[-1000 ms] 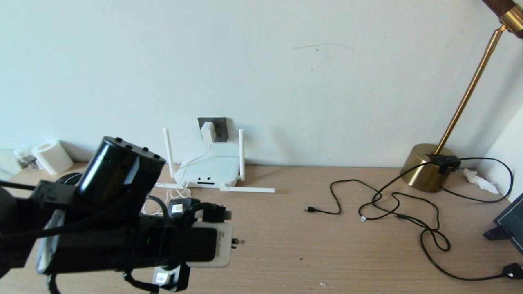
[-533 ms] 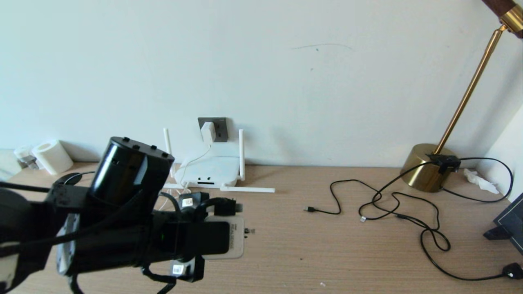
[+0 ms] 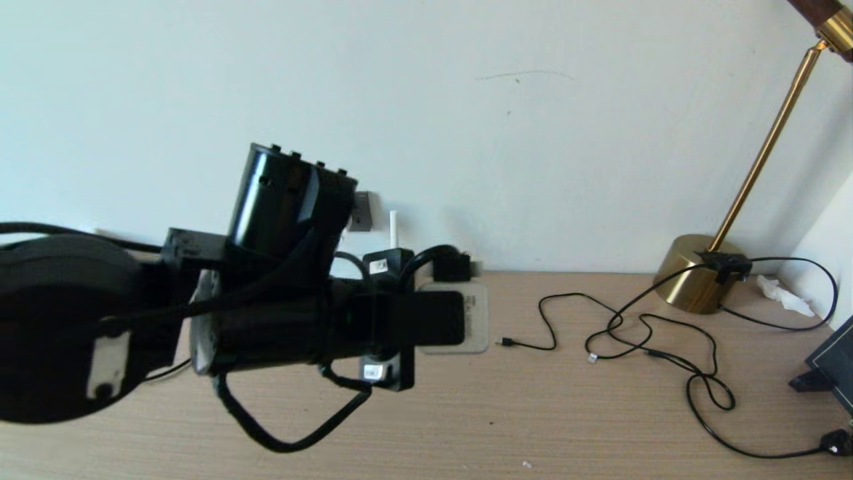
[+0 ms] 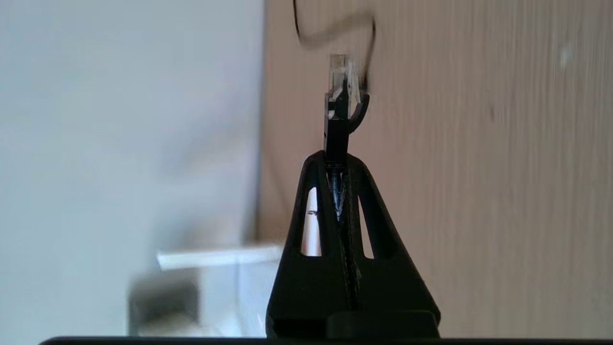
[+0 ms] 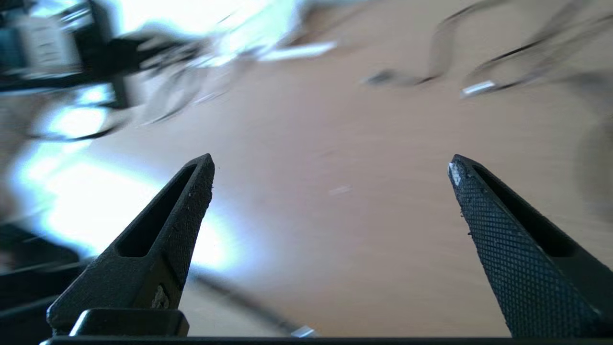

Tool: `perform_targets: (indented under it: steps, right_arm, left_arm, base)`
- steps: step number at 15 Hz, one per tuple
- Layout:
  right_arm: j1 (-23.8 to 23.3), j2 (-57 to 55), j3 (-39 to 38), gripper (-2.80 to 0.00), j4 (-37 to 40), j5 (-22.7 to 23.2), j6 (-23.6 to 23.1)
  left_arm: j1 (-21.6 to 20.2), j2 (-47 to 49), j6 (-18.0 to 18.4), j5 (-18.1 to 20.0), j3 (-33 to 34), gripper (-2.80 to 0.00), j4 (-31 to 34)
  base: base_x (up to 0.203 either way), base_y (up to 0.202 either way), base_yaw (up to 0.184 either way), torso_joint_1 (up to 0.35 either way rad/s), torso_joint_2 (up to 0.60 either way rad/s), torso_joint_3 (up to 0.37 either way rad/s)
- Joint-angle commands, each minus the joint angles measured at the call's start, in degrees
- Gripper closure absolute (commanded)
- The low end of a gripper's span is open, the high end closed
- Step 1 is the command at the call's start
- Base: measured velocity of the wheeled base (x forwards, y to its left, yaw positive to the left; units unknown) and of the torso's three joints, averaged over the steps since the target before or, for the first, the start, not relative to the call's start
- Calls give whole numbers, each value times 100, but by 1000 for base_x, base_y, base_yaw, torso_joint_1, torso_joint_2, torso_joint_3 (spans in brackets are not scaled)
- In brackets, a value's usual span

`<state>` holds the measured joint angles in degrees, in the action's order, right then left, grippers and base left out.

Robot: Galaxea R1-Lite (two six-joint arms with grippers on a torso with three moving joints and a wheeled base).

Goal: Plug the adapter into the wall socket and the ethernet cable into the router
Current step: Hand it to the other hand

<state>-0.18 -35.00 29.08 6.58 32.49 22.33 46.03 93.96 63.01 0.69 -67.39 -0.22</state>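
Gripping ethernet cable (image 4: 338, 112) plug, L gripper (image 4: 336, 160) clenched, clear tip just past jaws. R gripper (image 5: 330, 165) spread wide, nothing btwn jaws, wooden desk (image 5: 306, 230) beneath.

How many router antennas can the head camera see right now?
1. One upright antenna stands just right of the left arm. That arm covers the rest of the router, so other antennas may be hidden behind it.

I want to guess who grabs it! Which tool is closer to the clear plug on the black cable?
Left. The left tool, shut, has the ethernet cable's clear plug just past its tips. The right tool, open, sees it far ahead.
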Motion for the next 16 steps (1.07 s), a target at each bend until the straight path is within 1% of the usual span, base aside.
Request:
perform_targets:
  steps: [1, 2, 4, 6, 9, 10, 12, 14, 16]
  right_arm:
    - [3, -769, 215, -280, 2, 527, 89]
    - [7, -832, 266, -280, 1, 756, 118]
    - [9, -962, 299, -280, -11, 988, 122]
    - [9, -1146, 291, -280, -168, 1091, 124]
    - [17, -1642, 241, -280, -881, 1151, 154]
    - [26, -1719, 245, -280, -962, 1199, 157]
    - [170, -1793, 238, -280, -1101, 1329, 165]
    - [242, -1893, 203, -280, -1222, 1335, 122]
    - [339, -2058, 169, -280, -1650, 1331, 146]
  left_arm:
    - [227, 375, 29, 8, -404, 0, 0]
    - [290, 438, 27, 18, -504, 0, -6]
    - [341, 503, 27, 19, -590, 0, -34]
    - [581, 595, 19, 19, -774, 0, -39]
    - [917, 849, 19, 10, -1129, 0, -126]
    - [1100, 965, 18, 3, -1320, 0, -176]
    - [1217, 1117, 18, -16, -1509, 0, -198]
    - [1323, 1234, -13, -17, -1770, 0, -177]
    - [1476, 1280, -167, -17, -1821, 0, -162]
  base:
    - [0, 0, 0, 0, 0, 0]
    - [0, 0, 0, 0, 0, 0]
    - [0, 0, 0, 0, 0, 0]
    - [0, 0, 0, 0, 0, 0]
    - [0, 0, 0, 0, 0, 0]
    - [0, 0, 0, 0, 0, 0]
    - [0, 0, 0, 0, 0, 0]
    - [0, 0, 0, 0, 0, 0]
    - [0, 0, 0, 0, 0, 0]
